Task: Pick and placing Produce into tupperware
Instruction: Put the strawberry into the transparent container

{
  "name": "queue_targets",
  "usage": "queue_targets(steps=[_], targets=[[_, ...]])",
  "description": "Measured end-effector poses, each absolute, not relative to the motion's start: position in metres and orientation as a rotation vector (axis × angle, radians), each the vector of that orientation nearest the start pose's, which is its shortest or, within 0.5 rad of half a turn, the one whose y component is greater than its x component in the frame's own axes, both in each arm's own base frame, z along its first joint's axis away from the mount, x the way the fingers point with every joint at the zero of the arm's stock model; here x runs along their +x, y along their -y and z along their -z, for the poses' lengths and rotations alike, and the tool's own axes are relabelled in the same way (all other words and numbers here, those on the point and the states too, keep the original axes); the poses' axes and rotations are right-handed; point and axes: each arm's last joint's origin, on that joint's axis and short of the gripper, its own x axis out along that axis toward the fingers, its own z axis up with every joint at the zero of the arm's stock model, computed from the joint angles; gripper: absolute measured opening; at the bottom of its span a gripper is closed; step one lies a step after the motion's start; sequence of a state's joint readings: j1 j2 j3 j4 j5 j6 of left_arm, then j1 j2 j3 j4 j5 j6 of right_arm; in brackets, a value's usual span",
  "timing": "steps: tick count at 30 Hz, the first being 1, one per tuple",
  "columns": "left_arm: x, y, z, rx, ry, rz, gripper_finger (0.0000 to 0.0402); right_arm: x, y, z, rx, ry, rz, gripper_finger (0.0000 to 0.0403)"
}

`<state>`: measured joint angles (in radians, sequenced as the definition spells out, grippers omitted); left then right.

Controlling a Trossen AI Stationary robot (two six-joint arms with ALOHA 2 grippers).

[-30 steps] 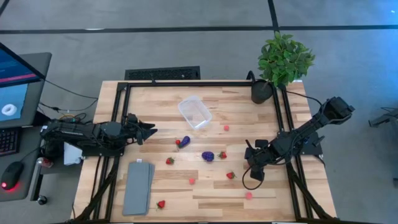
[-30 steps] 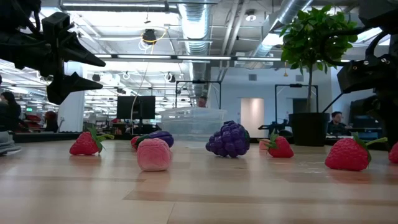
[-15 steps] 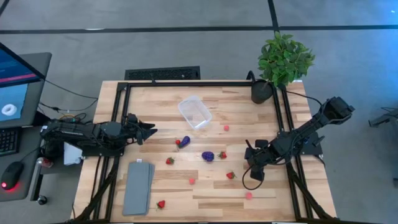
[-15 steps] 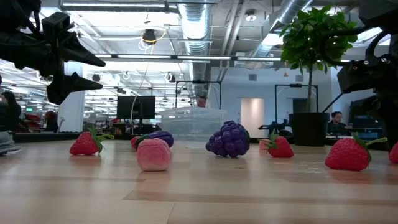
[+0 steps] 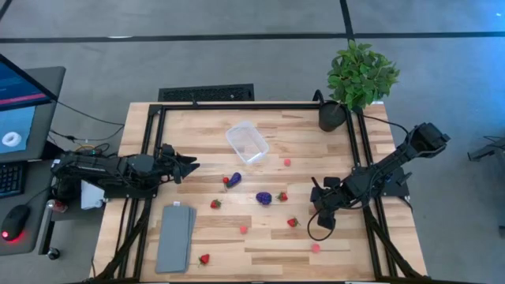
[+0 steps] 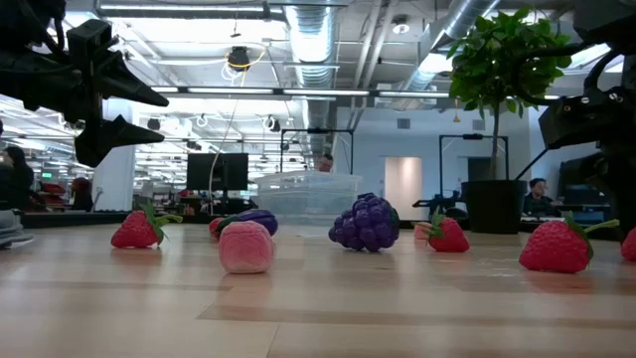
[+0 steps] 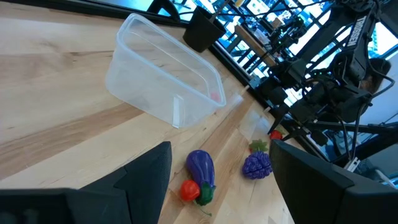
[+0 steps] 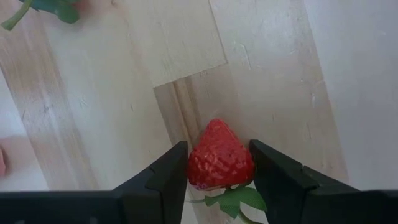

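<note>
The tupperware (image 5: 247, 142) lies empty on the wooden table (image 5: 268, 248), toward twelve o'clock of the table's middle in the high view, with none of the produce inside it. The left wrist view shows it as a clear tub (image 7: 163, 78) with a small pink piece (image 5: 287, 162) beyond its far corner.

At six o'clock of the tub, near it, lie the purple eggplant (image 5: 234, 179) and a red piece touching it. At four o'clock of the eggplant sits the purple grape cluster (image 5: 263, 198), with a strawberry (image 5: 282, 196) just beside it at three o'clock. Another strawberry (image 5: 215, 204) lies at nine o'clock of the grapes, a pink piece (image 5: 244, 229) at seven o'clock, and one more pink piece (image 5: 316, 247) toward the near edge.

The right gripper (image 5: 315, 213) is down at the table at four o'clock of the grape cluster. The right wrist view shows its fingers (image 8: 166, 177) narrowed around a red strawberry (image 8: 219, 157), one on each side and touching it, the green top toward the wrist.

A last strawberry (image 5: 204, 258) lies near the front edge, just beside a flat grey slab (image 5: 174, 237). The left gripper (image 5: 189, 166) hangs above the table at nine o'clock of the eggplant, jaws wide and holding nothing. A potted plant (image 5: 355, 79) stands at the table's one o'clock corner.
</note>
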<state>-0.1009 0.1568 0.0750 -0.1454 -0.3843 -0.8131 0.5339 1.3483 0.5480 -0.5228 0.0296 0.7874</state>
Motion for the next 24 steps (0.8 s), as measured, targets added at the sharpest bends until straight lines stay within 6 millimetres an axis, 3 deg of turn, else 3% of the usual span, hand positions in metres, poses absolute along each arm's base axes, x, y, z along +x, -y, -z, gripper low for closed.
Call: queue_targets(steps=[24], targets=[[0.1011,-0.0007,-0.1632,-0.751,-0.094,-0.356,0.0261,0.1723,-0.1009,-0.1333,0.318,-1.34,0.111,0.0191]])
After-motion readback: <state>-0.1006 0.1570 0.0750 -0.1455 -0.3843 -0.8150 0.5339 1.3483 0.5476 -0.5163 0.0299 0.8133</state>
